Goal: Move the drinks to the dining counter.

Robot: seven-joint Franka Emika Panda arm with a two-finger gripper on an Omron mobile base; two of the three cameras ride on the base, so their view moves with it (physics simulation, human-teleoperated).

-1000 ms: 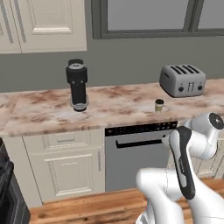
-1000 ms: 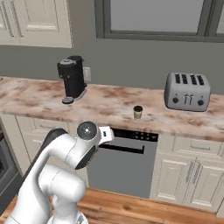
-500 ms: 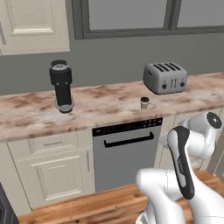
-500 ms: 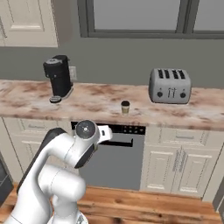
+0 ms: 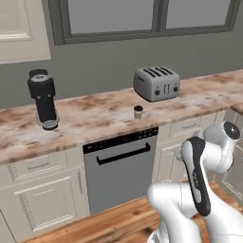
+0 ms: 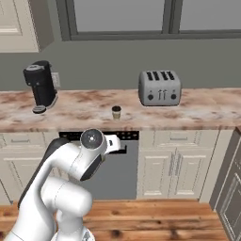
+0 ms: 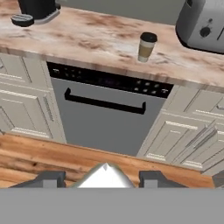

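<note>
Hand view: jaws pinch a white carton [image 7: 104, 176]; the tan black-lidded cup [image 7: 146, 47] near the worktop's front edge; views have slid rightward since earlier.

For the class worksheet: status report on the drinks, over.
Claw shut on small white carton. Short tan cup with black lid upright on veined stone worktop, near silver toaster, standing apart from it.

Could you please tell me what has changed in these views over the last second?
The base has turned to the right, so the whole scene shifted in both base views. Nothing on the worktop moved: the cup stands between the coffee machine and toaster. The tool holds a white item.
</note>
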